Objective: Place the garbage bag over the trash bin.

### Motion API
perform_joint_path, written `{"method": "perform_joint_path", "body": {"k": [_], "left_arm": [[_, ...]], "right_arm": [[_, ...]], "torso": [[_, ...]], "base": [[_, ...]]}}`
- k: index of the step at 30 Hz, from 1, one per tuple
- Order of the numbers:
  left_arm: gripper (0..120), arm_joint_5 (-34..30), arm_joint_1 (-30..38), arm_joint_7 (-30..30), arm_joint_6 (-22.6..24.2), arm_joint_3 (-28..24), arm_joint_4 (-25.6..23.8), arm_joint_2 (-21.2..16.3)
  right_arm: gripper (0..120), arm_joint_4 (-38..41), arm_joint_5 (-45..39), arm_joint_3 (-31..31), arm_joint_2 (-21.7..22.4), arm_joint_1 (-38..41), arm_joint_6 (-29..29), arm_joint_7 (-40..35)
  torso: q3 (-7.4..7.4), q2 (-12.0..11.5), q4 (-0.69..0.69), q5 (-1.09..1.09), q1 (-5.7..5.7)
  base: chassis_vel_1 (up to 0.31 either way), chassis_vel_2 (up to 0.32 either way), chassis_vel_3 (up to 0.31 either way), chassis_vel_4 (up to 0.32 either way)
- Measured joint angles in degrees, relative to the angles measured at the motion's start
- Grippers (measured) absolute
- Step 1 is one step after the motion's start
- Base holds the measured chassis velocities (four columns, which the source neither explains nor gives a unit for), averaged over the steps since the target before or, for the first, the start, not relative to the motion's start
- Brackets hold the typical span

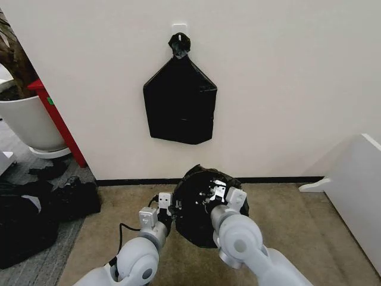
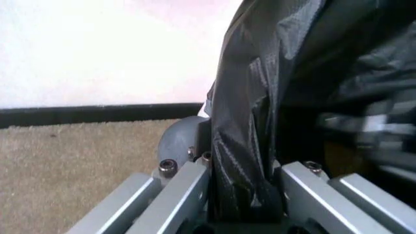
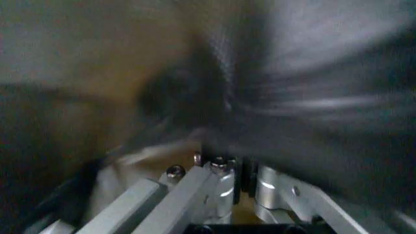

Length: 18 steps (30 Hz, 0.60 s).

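1. On the left wrist view I see the left gripper with its jaws closed on a fold of the garbage bag; the film runs up from between the jaws as a crinkled grey-black sheet.
2. On the head view the left gripper sits at the bag's left edge.
3. The right gripper sits inside the bag's open mouth. On the right wrist view its jaws stand nearly together; the view is blurred, and I cannot tell whether film is pinched between them.
4. The bag hangs open around the right gripper, low over the tan carpet and near the wall's black baseboard.
5. Above it, a flat black bundle of bags hangs on the wall from a hook.
6. A large white plant pot stands far left.
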State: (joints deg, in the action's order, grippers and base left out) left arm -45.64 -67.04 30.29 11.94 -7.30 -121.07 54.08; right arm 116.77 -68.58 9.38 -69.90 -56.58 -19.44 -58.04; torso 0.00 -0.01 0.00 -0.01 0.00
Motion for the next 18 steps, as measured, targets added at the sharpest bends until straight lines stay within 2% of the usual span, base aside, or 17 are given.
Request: {"method": "perform_joint_path", "body": {"k": [5, 14, 18], "left_arm": [[0, 2.71, -1.59, -1.83, -0.86, 0.74, -0.87, -0.18], [0, 3.17, -1.94, -2.65, -1.31, 1.01, -1.71, -0.06], [0, 3.09, -2.07, -2.80, -1.44, 1.14, -1.44, 0.04]], "right_arm": [[0, -5.51, 1.15, 0.68, -1.64, 2.74, 0.59, -1.17], [0, -13.17, 2.94, 1.27, -5.11, 5.09, 2.23, -1.66], [0, -12.82, 3.32, 1.41, -5.15, 4.88, 2.93, -2.15]], "torso": [[0.00, 0.00, 0.00, 0.00, 0.00], [0.00, 0.00, 0.01, -0.01, 0.00], [0.00, 0.00, 0.01, 0.00, 0.00]], "base": [[0.000, 0.000, 0.000, 0.000], [0.000, 0.000, 0.000, 0.000], [0.000, 0.000, 0.000, 0.000]]}}
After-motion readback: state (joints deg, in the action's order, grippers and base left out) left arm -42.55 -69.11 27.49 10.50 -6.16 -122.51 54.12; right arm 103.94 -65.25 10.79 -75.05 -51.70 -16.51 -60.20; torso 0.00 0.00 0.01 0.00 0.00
